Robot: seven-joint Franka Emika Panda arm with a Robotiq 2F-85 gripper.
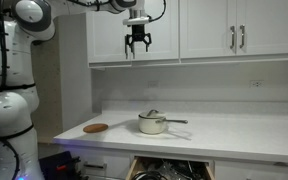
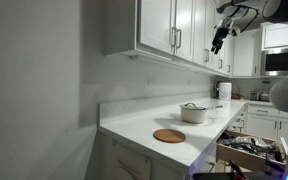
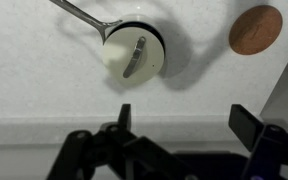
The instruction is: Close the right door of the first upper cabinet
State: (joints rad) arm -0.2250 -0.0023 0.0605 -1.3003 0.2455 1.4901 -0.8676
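The first upper cabinet (image 1: pixel 109 30) is white and hangs above the counter; it also shows in an exterior view (image 2: pixel 154 25). Its right door (image 1: pixel 159 30) looks flush with the cabinet front in both exterior views (image 2: pixel 188 25). No inner shelves show. My gripper (image 1: pixel 137 42) hangs in the air in front of the cabinet's middle, apart from the door, and partly hides the handles there. It also shows in an exterior view (image 2: pixel 217 40). In the wrist view the gripper (image 3: pixel 187 120) is open and empty and points down at the counter.
A white lidded pot (image 1: pixel 152 123) with a long handle and a round wooden coaster (image 1: pixel 95 128) sit on the white counter (image 1: pixel 234 135). A drawer (image 1: pixel 169 170) under the counter stands open. A wider two-handled cabinet (image 1: pixel 236 25) hangs alongside.
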